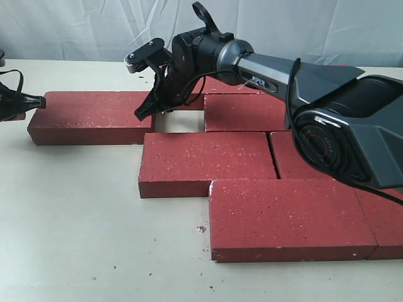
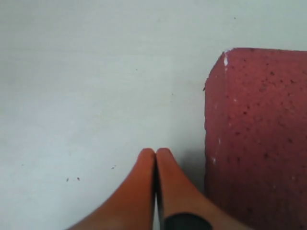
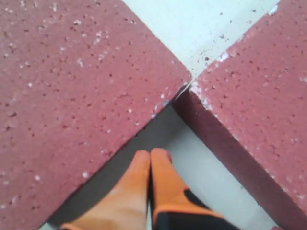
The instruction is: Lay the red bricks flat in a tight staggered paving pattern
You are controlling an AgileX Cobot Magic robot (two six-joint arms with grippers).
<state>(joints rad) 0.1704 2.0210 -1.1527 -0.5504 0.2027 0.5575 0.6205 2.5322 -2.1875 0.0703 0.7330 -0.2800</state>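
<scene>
The red bricks (image 1: 208,160) lie flat, staggered toward four o'clock, with the left gripper (image 2: 155,155) clenched empty at the leftmost brick's (image 1: 88,116) nine o'clock and the right gripper (image 3: 150,155), likewise clenched, seemingly over a gap (image 1: 179,123).

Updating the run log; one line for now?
left gripper shut, by left brick end | right gripper shut, over gap | holding nothing

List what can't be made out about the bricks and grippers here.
- Exterior view: the right arm hides part of the far red bricks, so their count is unclear.
- Exterior view: the left gripper is cut off by the edge.
- Left wrist view: the frame crops all but one brick corner.
</scene>
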